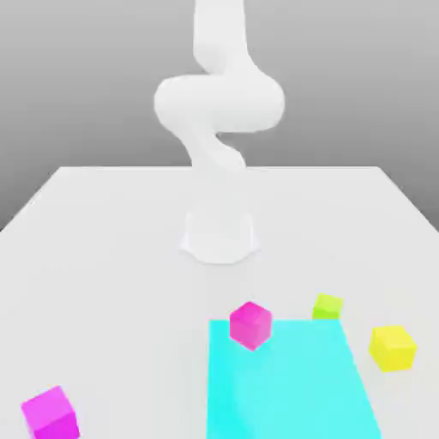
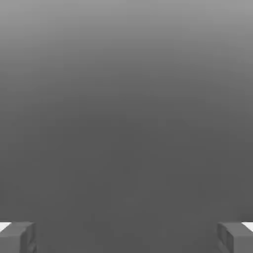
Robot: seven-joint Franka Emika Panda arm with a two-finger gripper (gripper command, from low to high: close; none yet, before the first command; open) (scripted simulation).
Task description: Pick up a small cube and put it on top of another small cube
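With the jaws spread wide and empty, the arm [image 1: 219, 111] should descend squarely over the lime-green cube [image 1: 327, 306], which sits on the surface [image 1: 103, 257] at the cyan panel's [image 1: 291, 381] far corner, avoiding the nearby yellow cube [image 1: 393, 347].

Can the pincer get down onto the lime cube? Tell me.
Probably yes: the lime cube sits alone at the cyan mat's corner, apart from the other cubes, and the pincer is open.

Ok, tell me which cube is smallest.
The lime cube, at the far edge of the cyan mat; the yellow and two pink ones are bigger.
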